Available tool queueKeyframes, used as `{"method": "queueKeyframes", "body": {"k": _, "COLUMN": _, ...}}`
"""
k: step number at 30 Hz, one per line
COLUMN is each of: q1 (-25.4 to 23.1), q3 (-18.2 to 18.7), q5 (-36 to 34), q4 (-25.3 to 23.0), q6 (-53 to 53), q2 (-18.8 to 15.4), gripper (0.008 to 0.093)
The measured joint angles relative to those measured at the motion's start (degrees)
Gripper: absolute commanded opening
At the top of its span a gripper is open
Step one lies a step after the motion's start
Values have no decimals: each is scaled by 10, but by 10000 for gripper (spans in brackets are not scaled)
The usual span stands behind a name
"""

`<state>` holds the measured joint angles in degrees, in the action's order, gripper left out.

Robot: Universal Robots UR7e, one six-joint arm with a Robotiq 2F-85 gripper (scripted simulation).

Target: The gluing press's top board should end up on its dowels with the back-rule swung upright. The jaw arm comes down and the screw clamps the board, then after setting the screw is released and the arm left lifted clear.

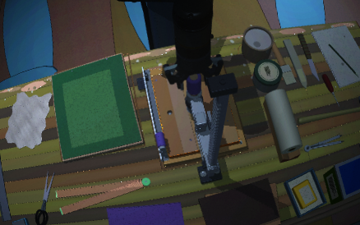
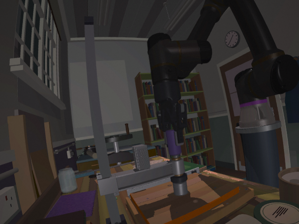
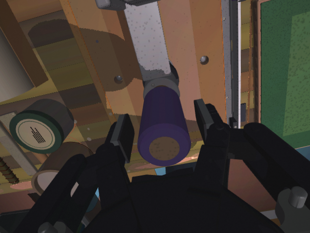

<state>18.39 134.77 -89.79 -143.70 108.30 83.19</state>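
The press's top board (image 1: 181, 119) is partly covered by the arm and my wrist; it lies flat on the press base with dowel heads (image 3: 204, 59) showing through it. The grey jaw arm (image 2: 145, 174) lies down across the board, and its screw pad (image 2: 180, 186) rests on the wood. The purple screw handle (image 3: 163, 127) stands upright at the arm's end. My gripper (image 3: 163, 125) is open around that handle and holds nothing. The back-rule (image 2: 95, 96) lies as a long, low grey bar along the press's edge.
Behind the press stand a bookshelf (image 2: 190, 115) and the robot's base column (image 2: 259, 149). A green cutting mat (image 1: 96, 106) lies to the left of the press. An open pot, a green-lidded jar, a paper roll (image 1: 283, 123) and knives (image 1: 308, 57) lie to the right.
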Motion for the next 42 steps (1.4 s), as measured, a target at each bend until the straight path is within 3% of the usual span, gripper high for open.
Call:
{"method": "queueKeyframes", "body": {"k": 11, "q1": 0, "q3": -7, "q5": 0, "q4": 23, "q6": 0, "q2": 16, "gripper": 640}}
{"method": "queueKeyframes", "body": {"k": 31, "q1": 0, "q3": -40, "q5": 0, "q4": 118, "q6": 0, "q2": 78, "gripper": 640}}
{"method": "queueKeyframes", "body": {"k": 42, "q1": 0, "q3": -48, "q5": 0, "q4": 137, "q6": 0, "q2": 89, "gripper": 640}}
